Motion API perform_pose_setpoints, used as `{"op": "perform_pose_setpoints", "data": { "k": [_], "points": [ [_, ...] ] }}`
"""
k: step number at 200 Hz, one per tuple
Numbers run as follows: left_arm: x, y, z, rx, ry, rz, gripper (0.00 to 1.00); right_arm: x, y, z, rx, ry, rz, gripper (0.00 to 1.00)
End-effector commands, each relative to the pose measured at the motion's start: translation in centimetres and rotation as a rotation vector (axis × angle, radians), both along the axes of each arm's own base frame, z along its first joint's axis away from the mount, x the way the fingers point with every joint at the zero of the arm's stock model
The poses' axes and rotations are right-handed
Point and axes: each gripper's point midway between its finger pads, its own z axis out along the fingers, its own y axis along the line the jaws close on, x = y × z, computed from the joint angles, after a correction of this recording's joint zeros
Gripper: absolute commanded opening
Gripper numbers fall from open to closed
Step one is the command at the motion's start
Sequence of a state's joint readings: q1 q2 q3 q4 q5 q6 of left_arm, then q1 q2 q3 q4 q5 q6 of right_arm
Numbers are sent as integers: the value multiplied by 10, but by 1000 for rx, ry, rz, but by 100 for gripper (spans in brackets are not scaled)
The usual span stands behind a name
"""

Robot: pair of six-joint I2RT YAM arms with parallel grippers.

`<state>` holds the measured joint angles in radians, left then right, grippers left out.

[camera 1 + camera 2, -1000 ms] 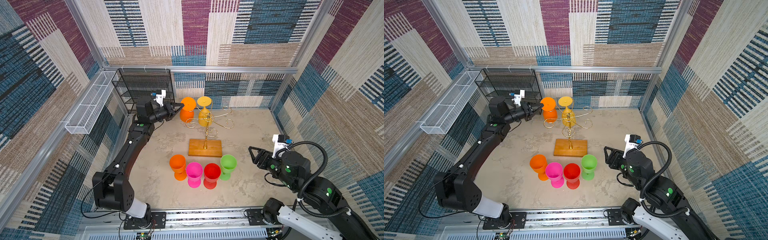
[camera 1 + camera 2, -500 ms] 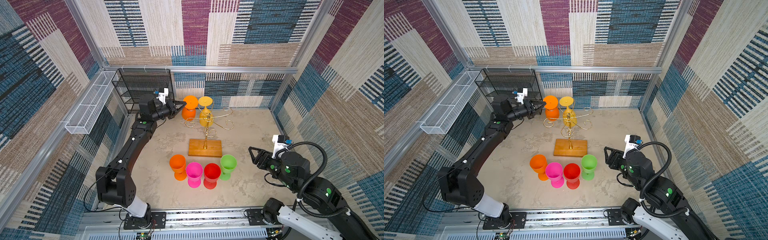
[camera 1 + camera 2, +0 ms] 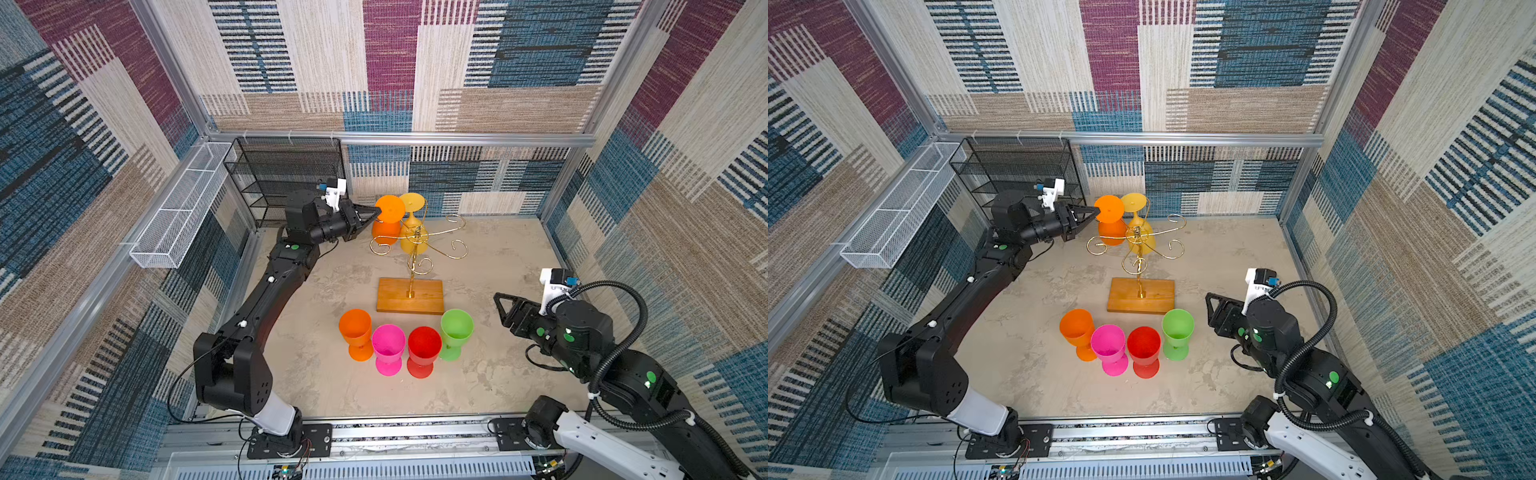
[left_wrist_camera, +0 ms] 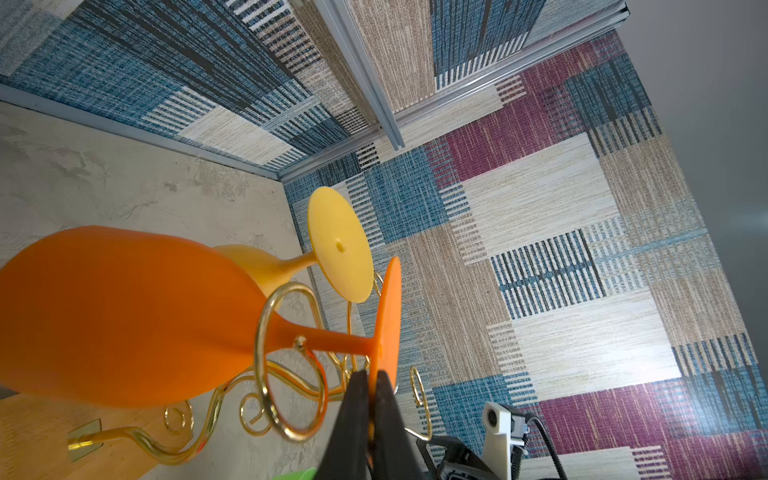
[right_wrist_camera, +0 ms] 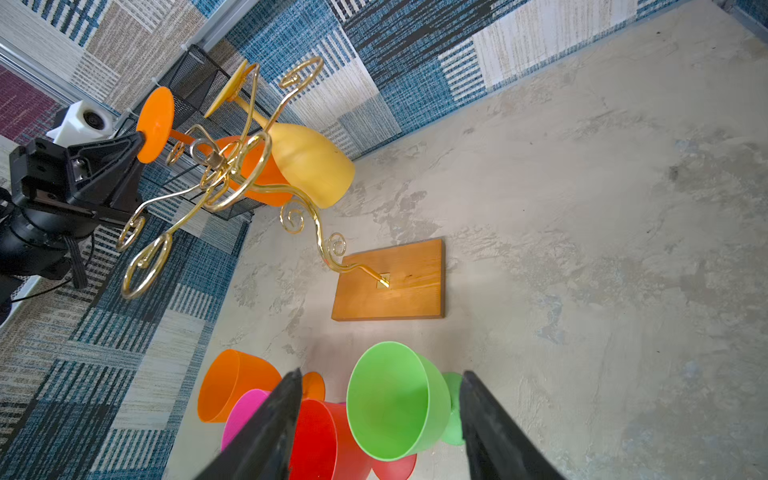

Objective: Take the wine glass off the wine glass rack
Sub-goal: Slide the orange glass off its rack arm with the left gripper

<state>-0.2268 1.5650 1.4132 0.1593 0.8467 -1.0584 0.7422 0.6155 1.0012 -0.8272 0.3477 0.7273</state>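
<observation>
Patchwork fabric walls [image 3: 519, 62] in blue, maroon and beige closed in a mottled beige table [image 3: 498, 249]. On the left of both top views, the left arm [image 3: 266, 299] stretched from the near rail toward the back, while the right arm [image 3: 582, 336] sat folded low on the right. A black mesh shelf unit [image 3: 291, 174] stood in the back left corner, and beside it a long white mesh basket [image 3: 178, 208] hung along the left wall.

Near the middle of the table stood the wine glass rack [image 3: 417, 237], its gold scroll arms spreading from a post fixed in a wooden base [image 3: 409, 297]. Two glasses hung from its back side, bowls down and feet up. One was the orange wine glass [image 3: 390, 209], whose stem lay in a scroll arm on the rack's left. The other was a yellow glass [image 3: 411, 203], just beside it. Four more glasses stood upright in a row in front of the base: an orange glass [image 3: 354, 326], a pink one [image 3: 388, 340], a red one [image 3: 424, 343] and a green one [image 3: 456, 326].

At the hanging orange glass, the left gripper [image 3: 374, 212] had its fingers [image 4: 353, 415] pressed together on the edge of the round foot. To the right of the green glass and apart from it, the right gripper [image 3: 498, 309] held nothing, and its fingers [image 5: 282, 419] were spread.
</observation>
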Motion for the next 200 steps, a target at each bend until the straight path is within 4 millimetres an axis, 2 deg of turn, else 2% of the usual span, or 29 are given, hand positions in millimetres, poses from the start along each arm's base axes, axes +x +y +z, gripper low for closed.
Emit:
{"op": "perform_pose_setpoints", "data": {
  "k": [1, 77, 139, 171, 200],
  "points": [
    [-12, -3, 10, -12, -35, -38, 0, 3, 5, 10, 20, -34, 11, 62],
    [-41, 2, 14, 11, -28, -58, 0, 5, 9, 8, 16, -29, 21, 62],
    [-53, 5, 14, 16, -16, -68, 0, 4, 8, 9, 27, -29, 19, 62],
    [-65, 20, 12, 30, -4, -37, 0, 1, 4, 9, 31, -30, 11, 62],
    [-73, 50, 10, 39, 4, 37, 0, 0, 1, 12, 32, -38, 2, 62]
  ]
}}
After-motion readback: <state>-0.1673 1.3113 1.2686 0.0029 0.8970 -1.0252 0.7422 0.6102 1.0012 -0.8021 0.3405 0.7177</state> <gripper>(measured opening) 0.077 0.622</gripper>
